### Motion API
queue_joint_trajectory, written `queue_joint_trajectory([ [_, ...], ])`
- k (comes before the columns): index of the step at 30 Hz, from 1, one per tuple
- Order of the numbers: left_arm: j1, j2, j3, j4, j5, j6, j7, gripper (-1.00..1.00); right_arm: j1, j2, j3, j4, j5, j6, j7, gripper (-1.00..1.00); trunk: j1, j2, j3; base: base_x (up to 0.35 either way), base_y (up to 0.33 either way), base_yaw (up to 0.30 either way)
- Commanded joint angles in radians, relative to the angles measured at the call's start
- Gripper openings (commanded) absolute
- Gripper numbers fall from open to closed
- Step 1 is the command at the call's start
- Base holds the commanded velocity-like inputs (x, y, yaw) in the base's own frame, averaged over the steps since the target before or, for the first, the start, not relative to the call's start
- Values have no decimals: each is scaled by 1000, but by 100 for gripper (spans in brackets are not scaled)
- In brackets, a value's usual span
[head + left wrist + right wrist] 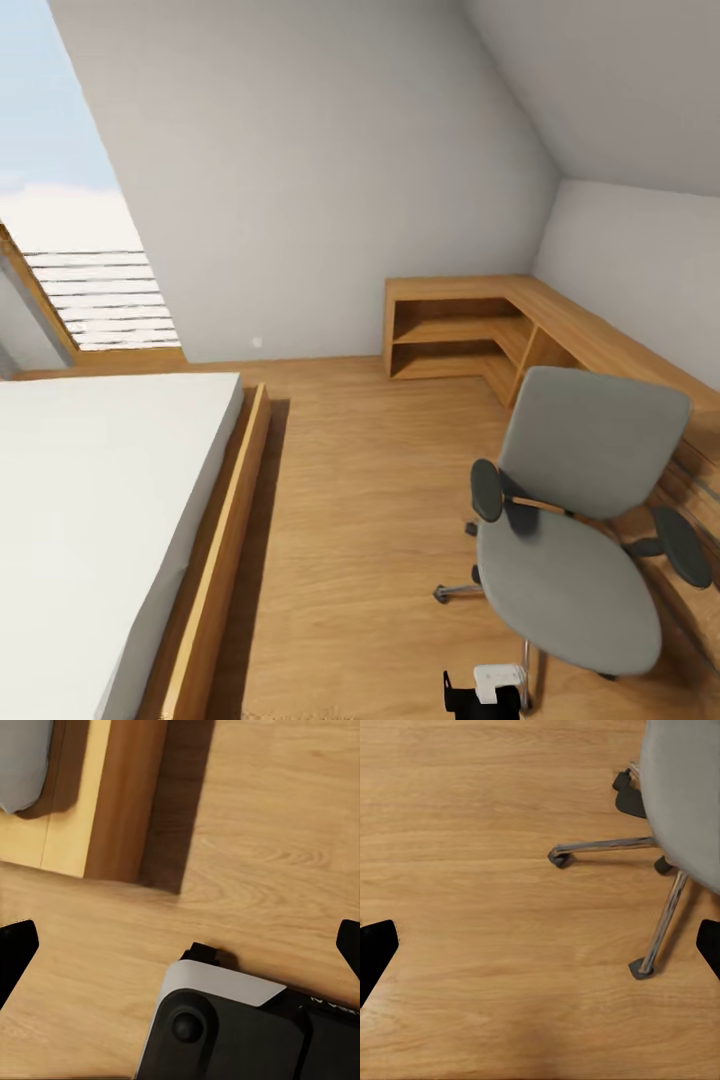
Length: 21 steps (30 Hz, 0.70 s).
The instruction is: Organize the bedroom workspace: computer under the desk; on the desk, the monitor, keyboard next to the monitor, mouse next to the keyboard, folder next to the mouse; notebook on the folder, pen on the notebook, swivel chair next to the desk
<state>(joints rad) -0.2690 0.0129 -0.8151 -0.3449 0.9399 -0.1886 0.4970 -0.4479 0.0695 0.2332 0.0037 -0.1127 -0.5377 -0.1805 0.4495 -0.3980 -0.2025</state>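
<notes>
The chair (pixel 575 535) stands on the wood floor (pixel 360 520) by a low wooden corner shelf (pixel 455 335), its seat bare as far as I can see; no folder, tabletop or computer is in sight, so most seems left to do; the bed (pixel 100 520) lies well apart; left pincer (pixel 180 941) and right pincer (pixel 540 941) both hang wide, empty.

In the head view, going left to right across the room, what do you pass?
Window with a barred railing outside → bed → bare wood floor → swivel chair, with the corner wooden shelf unit behind it along the far wall.
</notes>
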Motion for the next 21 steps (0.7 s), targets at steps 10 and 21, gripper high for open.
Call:
queue_joint_trajectory([
  [10,-1,1,-8,-2,11,-5,5,100,-1,-3,11,4,-4,-39,-2,100,1,-2,7,0,0,168],
  [21,-1,1,-9,-2,8,-6,5,100,-1,-5,11,4,-8,-58,-2,100,1,-2,19,0,0,12],
])
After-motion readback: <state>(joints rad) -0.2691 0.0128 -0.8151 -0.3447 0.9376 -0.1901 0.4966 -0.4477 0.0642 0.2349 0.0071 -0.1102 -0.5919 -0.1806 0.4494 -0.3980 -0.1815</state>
